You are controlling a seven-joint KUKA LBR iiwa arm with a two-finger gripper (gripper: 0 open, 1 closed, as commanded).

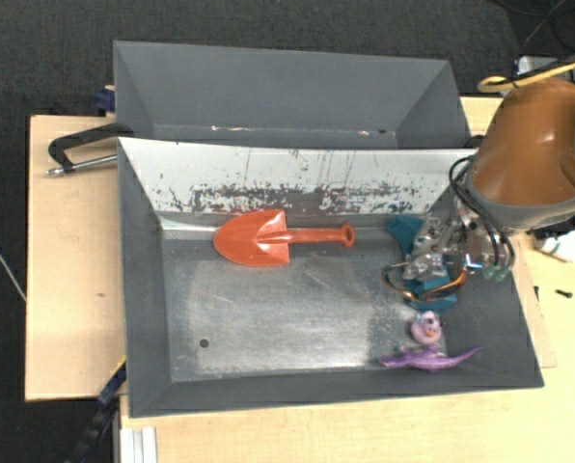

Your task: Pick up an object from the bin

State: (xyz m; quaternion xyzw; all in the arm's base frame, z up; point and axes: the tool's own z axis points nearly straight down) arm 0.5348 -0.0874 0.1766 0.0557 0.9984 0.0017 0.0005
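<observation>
My gripper (430,254) hangs low at the bin's right side, directly over a teal thing (401,229). That teal thing is mostly hidden under it, with one part showing toward the back and another toward the front. Just in front of it lies a small round pink and purple piece (425,328). A slim purple lizard-like toy (428,360) lies against the front wall at the right.
An orange toy shovel (268,238) lies along the back wall near the middle, its handle pointing right toward the gripper. The arm's orange cover and cables sit above the bin's right wall.
</observation>
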